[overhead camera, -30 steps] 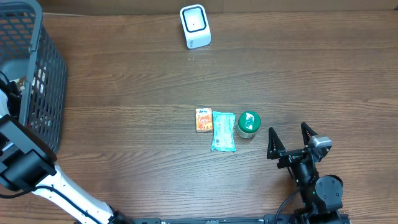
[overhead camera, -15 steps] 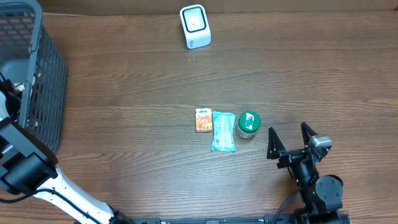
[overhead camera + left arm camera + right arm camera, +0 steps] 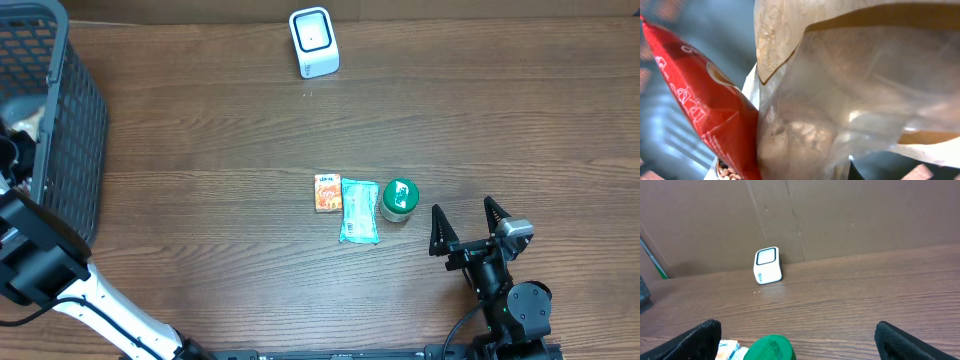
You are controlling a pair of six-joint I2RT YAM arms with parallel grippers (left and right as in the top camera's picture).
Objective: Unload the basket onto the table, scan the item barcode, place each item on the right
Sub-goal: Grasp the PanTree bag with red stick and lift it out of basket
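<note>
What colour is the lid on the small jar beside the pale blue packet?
Green, with a white mark; the overhead view shows the lid best.

Left tool (image 3: 10,152) closed; right tool (image 3: 462,206) spread

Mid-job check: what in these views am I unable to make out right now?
Hidden: left end effector, overhead view, behind the basket wall. Its own wrist view is filled by a clear bag and a red packet, so the fingers are unseen.
Too small: barcodes, overhead view, on the orange box, teal packet and green-lidded jar.
Cut off: green-lidded jar and teal packet, right wrist view, by the bottom edge.
Screened: basket contents, overhead view, by the mesh.
</note>
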